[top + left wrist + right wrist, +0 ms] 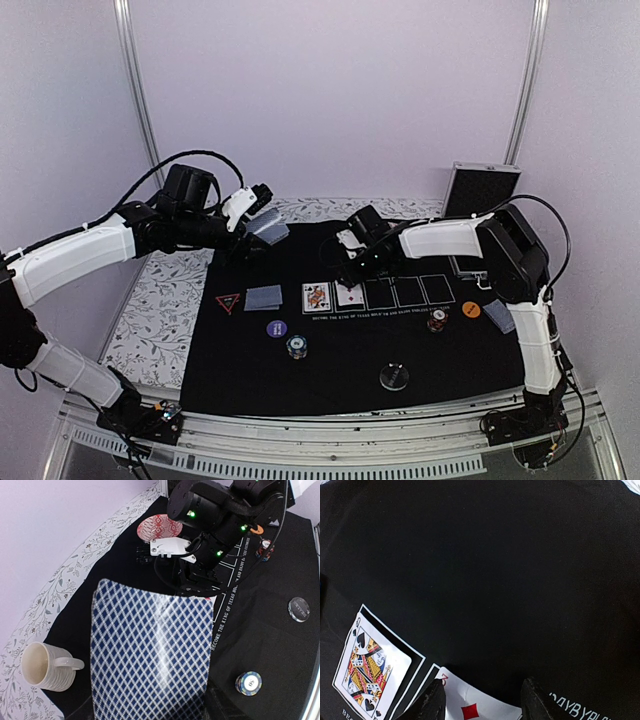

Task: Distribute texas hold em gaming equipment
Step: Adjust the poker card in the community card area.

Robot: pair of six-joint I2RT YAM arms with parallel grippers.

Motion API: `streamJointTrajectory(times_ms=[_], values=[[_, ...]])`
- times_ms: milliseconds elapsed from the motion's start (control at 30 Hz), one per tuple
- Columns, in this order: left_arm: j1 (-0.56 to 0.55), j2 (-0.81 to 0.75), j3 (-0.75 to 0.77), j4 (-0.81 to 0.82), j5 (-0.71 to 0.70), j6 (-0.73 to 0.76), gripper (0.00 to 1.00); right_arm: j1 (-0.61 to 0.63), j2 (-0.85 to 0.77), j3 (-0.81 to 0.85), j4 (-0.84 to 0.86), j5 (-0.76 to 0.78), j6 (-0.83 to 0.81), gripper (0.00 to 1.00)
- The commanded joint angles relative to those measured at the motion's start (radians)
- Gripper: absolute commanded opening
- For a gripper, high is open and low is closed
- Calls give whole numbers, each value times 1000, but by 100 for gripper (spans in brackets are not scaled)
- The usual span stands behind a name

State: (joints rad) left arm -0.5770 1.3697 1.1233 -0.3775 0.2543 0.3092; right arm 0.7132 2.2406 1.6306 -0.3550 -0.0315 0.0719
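My left gripper (251,220) is shut on a stack of blue-checked playing cards (150,650), held above the mat's back left; the cards hide its jaws in the left wrist view. My right gripper (481,704) stands open low over the mat, its fingers (429,703) either side of a two of diamonds (475,707) lying face up. A queen of spades (370,670) lies in the printed slot to its left. On the mat are face-down cards (264,297), a red-edged triangle (227,302), a purple disc (277,328), chip stacks (296,346) (437,320), an orange disc (471,309) and a clear disc (394,377).
A cream mug (47,666) stands at the mat's left edge and a red patterned bowl (159,527) at the back, behind the right arm (210,520). An open dark case (481,190) stands at the back right. The black mat (330,375) lies on a floral cloth (150,310).
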Motion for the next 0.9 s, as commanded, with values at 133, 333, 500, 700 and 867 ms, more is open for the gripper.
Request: streamJointTrajectory(times_ms=[133, 333, 500, 700, 867], values=[[16, 3, 26, 14, 19, -7, 52, 1, 28, 7, -41, -1, 43, 51], [16, 2, 27, 14, 17, -9, 52, 13, -28, -67, -29, -47, 95, 49], [16, 3, 29, 14, 17, -12, 52, 25, -54, -73, -28, -48, 140, 48], [16, -2, 30, 12, 19, -14, 52, 33, -81, -75, -21, -47, 191, 47], [16, -4, 30, 12, 20, -14, 52, 27, -112, -53, -30, 35, 181, 50]])
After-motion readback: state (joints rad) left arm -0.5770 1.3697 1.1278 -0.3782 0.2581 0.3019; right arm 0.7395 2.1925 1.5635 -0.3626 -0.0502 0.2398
